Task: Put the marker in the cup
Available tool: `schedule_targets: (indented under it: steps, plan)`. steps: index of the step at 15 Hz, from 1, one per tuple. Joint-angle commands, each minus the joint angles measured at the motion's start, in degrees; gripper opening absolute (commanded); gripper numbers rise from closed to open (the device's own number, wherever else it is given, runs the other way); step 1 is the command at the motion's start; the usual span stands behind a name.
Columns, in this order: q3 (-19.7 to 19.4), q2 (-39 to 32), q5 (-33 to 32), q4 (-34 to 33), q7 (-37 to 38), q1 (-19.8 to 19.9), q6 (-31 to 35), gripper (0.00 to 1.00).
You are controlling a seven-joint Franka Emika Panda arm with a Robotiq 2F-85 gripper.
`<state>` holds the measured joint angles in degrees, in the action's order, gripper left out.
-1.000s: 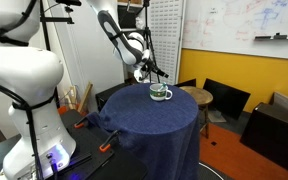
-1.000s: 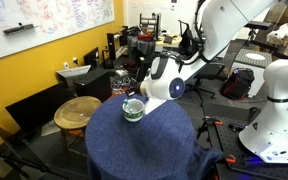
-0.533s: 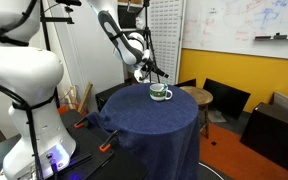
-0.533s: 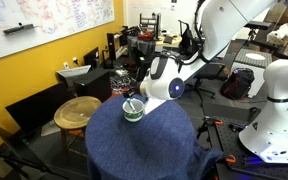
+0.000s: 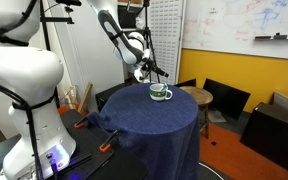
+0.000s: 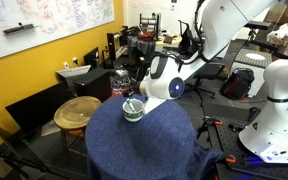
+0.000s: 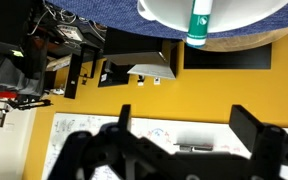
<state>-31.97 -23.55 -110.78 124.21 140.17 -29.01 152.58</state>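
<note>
The cup (image 5: 160, 93) (image 6: 133, 108), white with a dark green band, stands on the blue-draped round table (image 5: 154, 120) (image 6: 144, 145) in both exterior views. My gripper (image 5: 154, 73) (image 6: 136, 92) hangs just above it. In the wrist view the cup's white rim (image 7: 164, 12) fills the top edge, and the teal marker (image 7: 198, 22) stands inside it, leaning on the rim. My gripper (image 7: 187, 120) is open in that view, with two dark fingers (image 7: 124, 118) far apart, nothing between them, and apart from the marker.
A round wooden stool (image 6: 79, 110) (image 5: 196, 96) and black objects (image 5: 224, 100) stand beside the table. A large white robot body (image 5: 29, 90) (image 6: 274, 110) stands close by. Orange clamps (image 5: 106, 148) hold the cloth. A whiteboard (image 5: 239, 25) hangs on the yellow wall.
</note>
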Motion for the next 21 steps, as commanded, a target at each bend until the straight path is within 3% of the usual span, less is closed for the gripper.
schedule_targets:
  steps: [1, 11, 12, 14, 17, 21]
  plan:
    - [-0.20, 2.90, -3.51, 1.18, 3.80, -0.50, -0.97, 1.00]
    - [-0.26, 12.42, -9.32, 5.79, 6.83, -1.71, -5.13, 1.00]
    - [11.44, 15.47, -9.78, 6.82, 4.44, 9.19, -8.27, 1.00]
    - [17.71, 17.12, -10.30, 7.89, 5.00, 14.48, -10.11, 1.00]
    - [24.54, 18.94, -10.86, 9.14, 5.86, 20.86, -9.93, 1.00]
    - [28.25, 17.79, -9.30, 7.97, 4.01, 24.47, -9.15, 1.00]
